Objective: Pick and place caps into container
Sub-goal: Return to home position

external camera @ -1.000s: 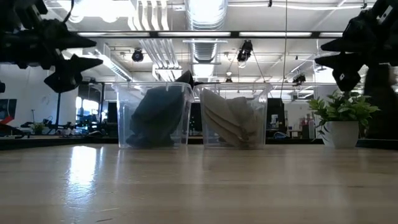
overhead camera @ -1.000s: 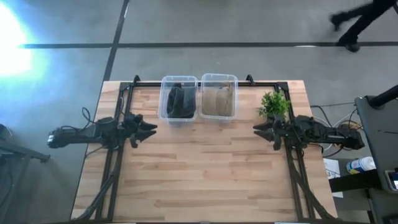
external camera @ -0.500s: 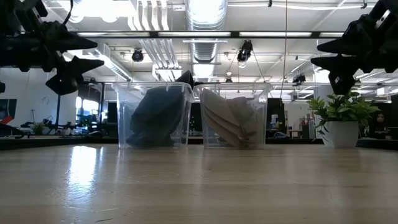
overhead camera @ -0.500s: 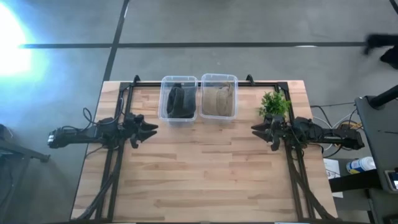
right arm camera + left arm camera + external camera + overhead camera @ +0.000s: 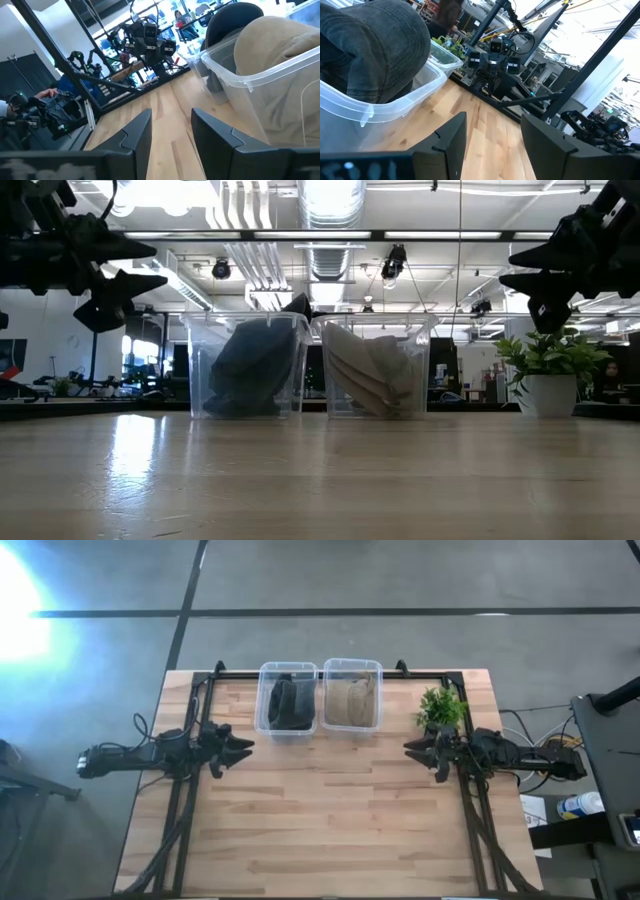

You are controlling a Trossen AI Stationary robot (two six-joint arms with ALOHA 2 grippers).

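Pale wood-plank table (image 5: 330, 830). Over its side edges hang the left gripper (image 5: 243, 748) and the right gripper (image 5: 410, 748). We see both sets of jaws parted with nothing between them, well apart from the caps.

Farther back, two clear plastic tubs stand touching. The left tub (image 5: 265, 720) holds the dark caps (image 5: 291, 703) and the right tub (image 5: 378, 670) holds the tan caps (image 5: 350, 700), all soft slumped cloth. A leafy plant (image 5: 548, 355) in a white pot stands near the right gripper.

From above we see only folded fabric. The low view shows the caps leaning on the tub walls, and the wrist views show rounded crowns above the rims.
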